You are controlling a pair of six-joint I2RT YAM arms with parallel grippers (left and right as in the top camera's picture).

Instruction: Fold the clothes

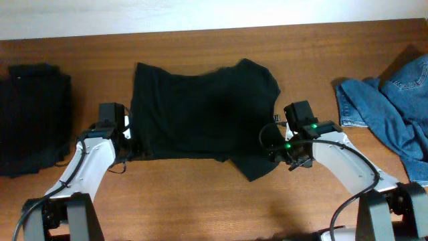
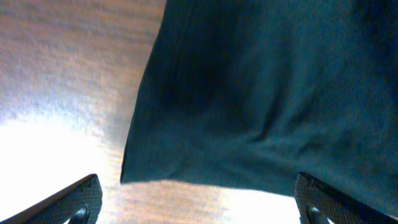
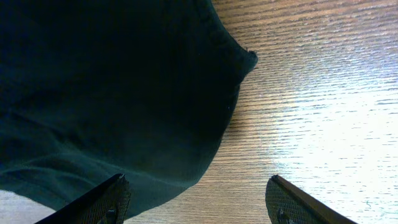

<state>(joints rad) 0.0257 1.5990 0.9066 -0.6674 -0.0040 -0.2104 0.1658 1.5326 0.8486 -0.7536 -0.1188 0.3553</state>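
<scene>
The spread garment (image 1: 200, 114) lies on the tabletop (image 1: 200, 201), a folded pile (image 1: 33, 117) well left of it, jeans (image 1: 394, 100) well right. The left end effector (image 2: 196, 202) sits at its left edge, the right end effector (image 3: 196, 199) at its right.

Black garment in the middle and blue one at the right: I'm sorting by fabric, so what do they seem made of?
Black garment: soft matte cloth, probably a cotton-type knit. It lies limp with gentle wrinkles and no sheen.
Blue garment: looks like denim. It is a faded, mottled blue with stiffer folds and visible stitched seams.
</scene>
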